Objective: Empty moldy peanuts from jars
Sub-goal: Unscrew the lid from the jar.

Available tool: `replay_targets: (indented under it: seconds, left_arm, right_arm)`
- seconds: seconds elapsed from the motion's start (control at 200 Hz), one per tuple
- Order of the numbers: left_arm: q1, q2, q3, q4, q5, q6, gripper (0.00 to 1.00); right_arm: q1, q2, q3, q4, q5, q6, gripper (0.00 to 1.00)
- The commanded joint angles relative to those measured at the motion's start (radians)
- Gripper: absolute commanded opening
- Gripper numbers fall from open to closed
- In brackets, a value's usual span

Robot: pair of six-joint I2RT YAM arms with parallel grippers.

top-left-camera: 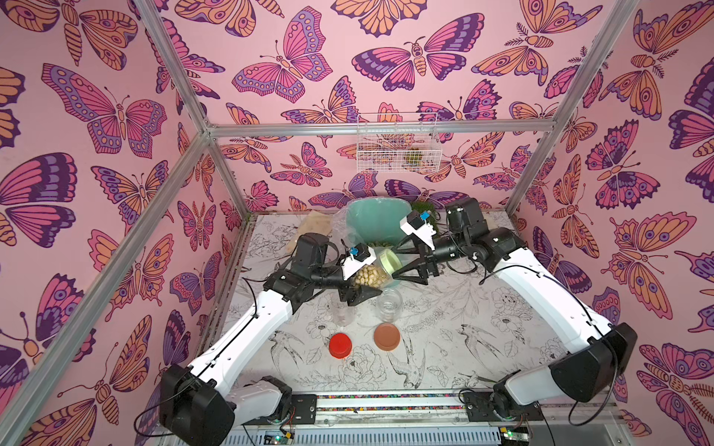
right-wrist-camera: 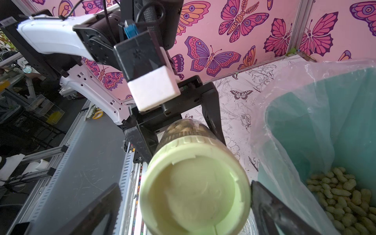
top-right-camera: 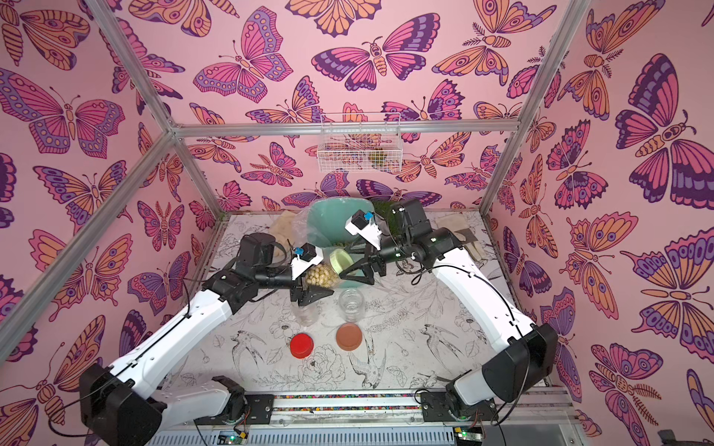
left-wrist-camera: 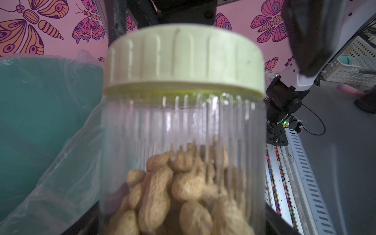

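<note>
Lid removal on the last full jar. The left pincer is pinching the clear ribbed body of the jar, holding it tipped almost onto its side above the worktop, just in front of the teal plastic-lined bin. The right pincer is standing spread wide, its fingers flanking the pale green lid without gripping it; a clear gap is showing on at least one side.

To do this step well, the right pincer should probably be closing squarely on the lid's ribbed rim, in line with the jar's axis, while the left one is holding the body against the twist. The mouth is likely best kept from dipping until it is over the bin, since the load looks loose.

The moldy peanuts in the jar are showing as pale beige pods in their shells, filling the closed end and leaving the part next to the lid bare. More are lying in the bin. Two other jars are standing open on the worktop, with a red lid and a brown lid lying in front of them
</note>
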State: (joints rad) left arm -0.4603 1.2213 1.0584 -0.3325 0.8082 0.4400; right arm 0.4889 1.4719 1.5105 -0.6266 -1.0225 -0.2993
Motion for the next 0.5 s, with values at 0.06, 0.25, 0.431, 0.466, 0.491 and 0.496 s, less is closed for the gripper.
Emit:
replay_targets:
  seconds: [0.06, 0.25, 0.431, 0.466, 0.491, 0.496]
  left_arm:
    - [0.005, -0.023, 0.026, 0.064, 0.024, -0.012, 0.00]
    - [0.005, -0.046, -0.011, 0.121, -0.032, -0.022, 0.00]
    - [0.006, -0.056, -0.019, 0.135, -0.077, -0.005, 0.00]
    - [0.005, -0.057, -0.019, 0.135, -0.086, -0.001, 0.00]
    - [0.006, -0.057, -0.020, 0.135, -0.091, 0.002, 0.00]
    - [0.006, -0.058, -0.021, 0.135, -0.091, 0.003, 0.00]
  right_arm:
    - [-0.019, -0.102, -0.072, 0.207, 0.016, 0.182, 0.99]
    - [-0.021, -0.139, -0.039, 0.237, 0.313, 0.561, 0.99]
    - [-0.021, -0.087, 0.132, -0.093, 0.495, 0.788, 0.99]
    - [-0.021, -0.084, 0.138, -0.120, 0.495, 0.829, 0.99]
    - [-0.020, -0.084, 0.133, -0.125, 0.486, 0.857, 0.99]
    - [-0.019, -0.085, 0.131, -0.124, 0.484, 0.862, 0.99]
